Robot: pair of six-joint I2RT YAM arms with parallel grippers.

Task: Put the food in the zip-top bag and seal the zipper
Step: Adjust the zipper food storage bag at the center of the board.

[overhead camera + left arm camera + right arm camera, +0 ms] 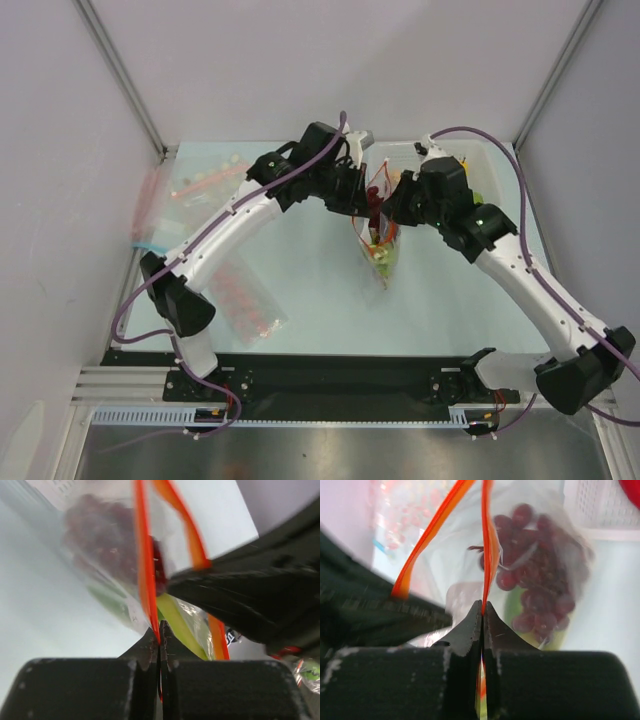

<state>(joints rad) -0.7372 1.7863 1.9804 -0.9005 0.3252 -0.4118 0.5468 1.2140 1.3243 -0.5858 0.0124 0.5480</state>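
Observation:
The clear zip-top bag [381, 252] hangs between both grippers over the middle of the table, mouth up. Its red-orange zipper [377, 192] is pinched on each side. Inside lie dark purple-red grapes [540, 585] and the green scallion stalk [181, 626]. My left gripper [160, 639] is shut on one zipper strip [144, 565]. My right gripper [483, 611] is shut on the other strip [488, 545]. The two strips stand apart, so the mouth is open. In the top view the left gripper [357, 192] and right gripper [398, 198] sit close together at the bag's top.
Clear bags printed with pink-red dots [245, 292] lie front left, more at the back left [205, 180]. A bag with a blue strip [150, 243] lies at the left edge. A white basket [480, 170] stands behind the right arm.

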